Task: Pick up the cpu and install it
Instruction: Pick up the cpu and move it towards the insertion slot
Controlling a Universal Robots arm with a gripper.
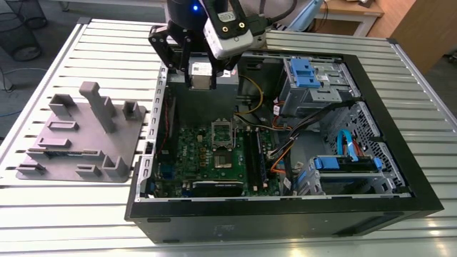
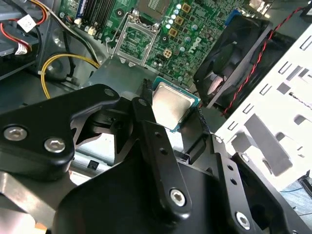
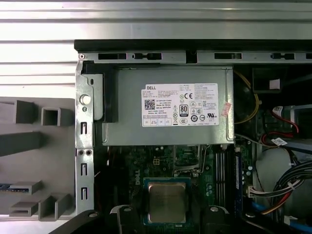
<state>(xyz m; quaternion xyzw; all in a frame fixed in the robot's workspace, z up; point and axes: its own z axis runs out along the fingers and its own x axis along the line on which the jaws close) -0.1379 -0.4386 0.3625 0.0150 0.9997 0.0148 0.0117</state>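
My end effector (image 2: 173, 105) pinches the cpu (image 3: 166, 202) by its edges above the case (image 1: 300, 214). This looks like the carrying step, and seating will need squaring over the socket (image 2: 133, 41).

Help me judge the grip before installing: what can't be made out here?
- cpu underside: faces away in both wrist views.
- cpu's near edges: second wrist view, behind the gripper's links.
- Socket contacts: exterior view, too small.
- Tray: first wrist view, cut off by the edge.
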